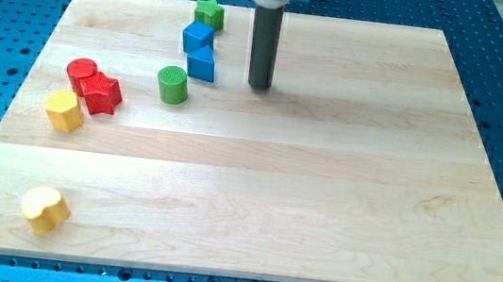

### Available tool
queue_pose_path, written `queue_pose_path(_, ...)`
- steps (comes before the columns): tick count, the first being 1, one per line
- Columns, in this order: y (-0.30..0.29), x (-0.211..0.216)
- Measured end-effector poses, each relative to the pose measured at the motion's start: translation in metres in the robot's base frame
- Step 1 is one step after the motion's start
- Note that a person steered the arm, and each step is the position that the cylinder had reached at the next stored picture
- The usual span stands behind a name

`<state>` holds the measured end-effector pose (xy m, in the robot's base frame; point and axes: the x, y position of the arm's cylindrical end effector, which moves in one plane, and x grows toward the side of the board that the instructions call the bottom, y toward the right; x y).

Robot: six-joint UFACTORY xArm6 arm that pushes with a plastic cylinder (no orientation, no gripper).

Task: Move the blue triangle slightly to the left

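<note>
Looking down at the wooden board, I see my tip resting on it near the far edge, a little toward the view's right of the blue triangle, with a clear strip of bare wood between them. I have no fingers to spread or press together here, only the straight dark rod, and it touches no block.

The blue triangle sits near the far edge, left of the board's middle. A blue cube stands just behind it, the two touching or nearly so, and a green star-shaped block lies just beyond that, close to the far edge. A green cylinder stands just beside the triangle, toward the view's bottom left.

Toward the left edge, a red cylinder and a red star-shaped block press together, with a yellow hexagon block just below them. A yellow heart-shaped block lies alone near the near left corner, well apart from the rest.
</note>
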<state>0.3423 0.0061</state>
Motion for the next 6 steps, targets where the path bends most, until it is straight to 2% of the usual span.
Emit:
queue_pose_path(3,-0.067,-0.005)
queue_pose_path(4,-0.027,0.014)
queue_pose_path(5,-0.002,0.099)
queue_pose_path(6,-0.052,0.138)
